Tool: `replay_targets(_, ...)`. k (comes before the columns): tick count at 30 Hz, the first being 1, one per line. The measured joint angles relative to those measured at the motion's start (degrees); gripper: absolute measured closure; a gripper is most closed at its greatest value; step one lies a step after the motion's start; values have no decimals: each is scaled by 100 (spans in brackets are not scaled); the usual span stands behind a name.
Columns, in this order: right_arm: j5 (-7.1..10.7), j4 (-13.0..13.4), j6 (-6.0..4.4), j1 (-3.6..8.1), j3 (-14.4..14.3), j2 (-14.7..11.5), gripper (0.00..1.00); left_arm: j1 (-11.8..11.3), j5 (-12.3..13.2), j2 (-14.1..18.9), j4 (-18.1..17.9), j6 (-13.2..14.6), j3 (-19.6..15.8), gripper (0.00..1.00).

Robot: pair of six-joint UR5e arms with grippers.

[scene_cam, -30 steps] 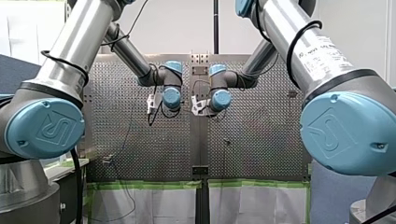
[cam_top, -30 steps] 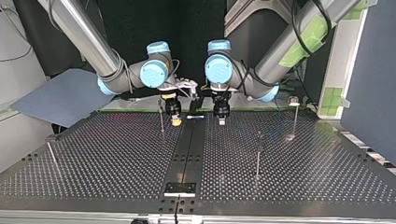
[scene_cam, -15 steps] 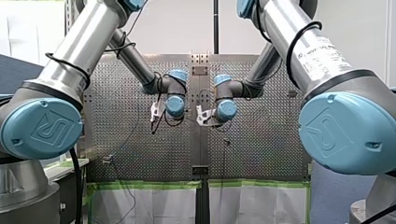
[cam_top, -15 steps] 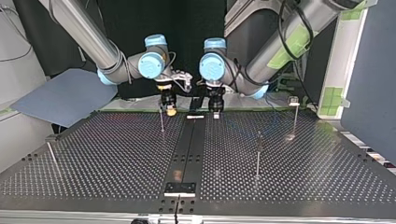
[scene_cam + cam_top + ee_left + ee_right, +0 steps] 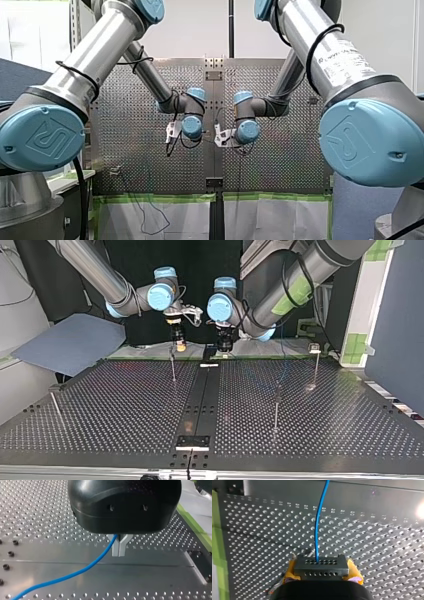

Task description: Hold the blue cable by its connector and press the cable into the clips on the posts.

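Perforated metal table (image 5: 125, 405), smooth dark strip (image 5: 200, 400) down middle. Dark backdrop behind arms; blue-grey sheet (image 5: 70, 342) off top view's far left corner. Four thin posts (image 5: 276, 410) stand well apart, mid table open between them. Both grippers hang near arm-side edge, flanking strip. Right gripper (image 5: 179, 346): yellow pads (image 5: 290, 570) clamped on grey holed connector (image 5: 321, 568). Thin blue cable (image 5: 319, 530) leaves connector top, straight ahead. Left gripper (image 5: 118, 553): metal fingers pinched together, cable exits at their fork.

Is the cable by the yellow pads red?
No, the cable that leads ahead from between the yellow pads is bright blue against the perforated table.
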State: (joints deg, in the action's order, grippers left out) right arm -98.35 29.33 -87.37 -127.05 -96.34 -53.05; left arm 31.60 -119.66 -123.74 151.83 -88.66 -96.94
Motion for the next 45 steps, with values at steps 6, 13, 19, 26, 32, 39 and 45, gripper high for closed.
replay_targets(6, -114, 164, -70, 46, -278, 47, 100, 127, 1, -2, -3, -22, -1, 100)
replay_targets(13, -187, 236, -112, 183, -397, 130, 100, 309, 45, -4, -60, -62, 0, 100)
replay_targets(19, -207, 241, -126, 317, -414, 147, 100, 443, 108, -98, -228, -119, 1, 100)
replay_targets(26, -211, 249, -135, 477, -430, 158, 100, 508, 245, -446, -553, -127, 4, 100)
replay_targets(32, -198, 250, -88, 612, -444, 165, 100, 585, 270, -643, -814, -134, 33, 100)
replay_targets(39, -195, 384, -28, 767, -560, 174, 100, 728, 254, -671, -850, -213, 284, 100)
replay_targets(45, -157, 557, -1, 827, -582, 170, 100, 880, 336, -929, -729, -375, 606, 100)
